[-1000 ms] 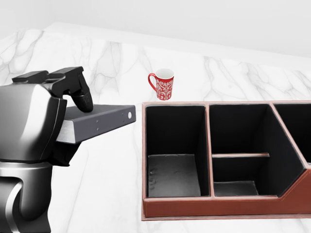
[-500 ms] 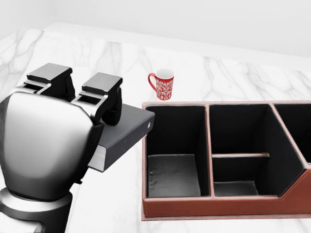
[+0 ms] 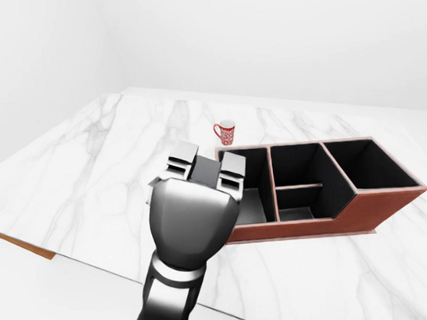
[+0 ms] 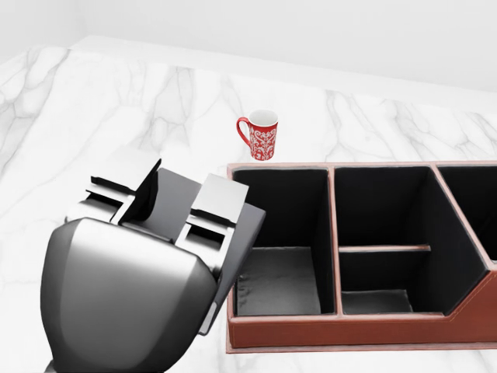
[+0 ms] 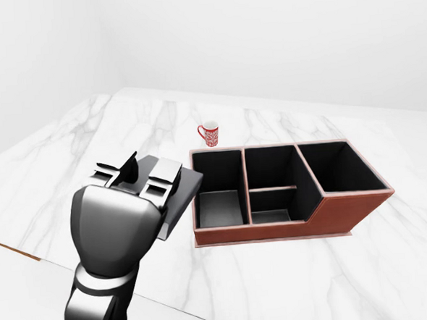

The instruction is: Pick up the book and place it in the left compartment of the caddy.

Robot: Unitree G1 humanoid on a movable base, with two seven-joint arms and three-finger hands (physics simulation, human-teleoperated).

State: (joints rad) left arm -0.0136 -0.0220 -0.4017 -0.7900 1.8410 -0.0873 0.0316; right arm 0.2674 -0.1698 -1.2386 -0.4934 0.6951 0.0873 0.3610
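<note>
book: we see the dark gray book (image 5: 173, 193) held up in the air, tilted, its right corner just over the left rim of the caddy. Not in a slot yet.
left hand: our left hand (image 4: 167, 203) has its fingers (image 4: 220, 200) clamped on the book from the top. The big round shiny wrist is twd the camera & hides most of the book in the head view.
left arm: comes up from the bottom left of the views, bent, w/ the hand tipped fwd.
right hand: we can't see it.
caddy: red-brown box (image 4: 349, 330) w/ black insides, sits flat on the table. Left compartment (image 4: 279, 280) is open on top w/ nothing in it we can see. Middle part is split in 2 by a small shelf. Right part has a slanted wall.
mug: red & white mug (image 4: 260, 134) stands upright just above the caddy's top left corner in the head view, apart from it.
table: white marble top (image 3: 90, 160), gray veins, wood edge at the left in the left-eye view.
room: plain white walls.
change: vs 0.5 s ago the hand & book moved right & lower in the head view, nearer the left compartment. Caddy & mug same spot, so the camera didn't move.
</note>
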